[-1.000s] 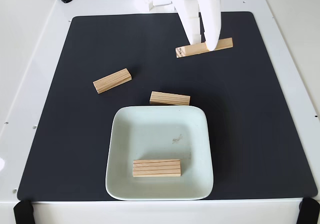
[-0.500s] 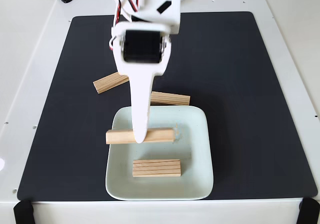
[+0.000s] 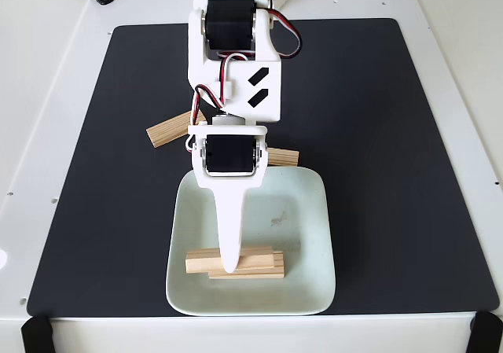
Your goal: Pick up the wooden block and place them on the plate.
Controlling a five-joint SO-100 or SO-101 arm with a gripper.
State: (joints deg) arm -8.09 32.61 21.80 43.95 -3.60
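Nearest the camera in the fixed view, the plate (image 3: 310,211) sits at the front edge of the black mat (image 3: 409,172) on the white desk (image 3: 47,70). Two wooden blocks lie on its near half, one stacked slightly askew on the other: the lower block (image 3: 263,273) peeks out at the right, and the upper block (image 3: 200,262) juts out at the left. The end effector (image 3: 229,265) reaches down onto that upper block, its long white finger crossing the block's middle. It appears closed around the block, though the second finger is hidden behind the first, so the grip is a judgement rather than something plainly seen.

By that reading, one block is already delivered and a second is at the point of being let go.

Farther back, just beyond the plate's far rim, a third block (image 3: 284,158) lies on the mat, partly covered by the arm (image 3: 236,62). Further still, to the left, a fourth block (image 3: 167,131) rests at an angle, also partly hidden. Both remain to be fetched, so the task looks about halfway done.
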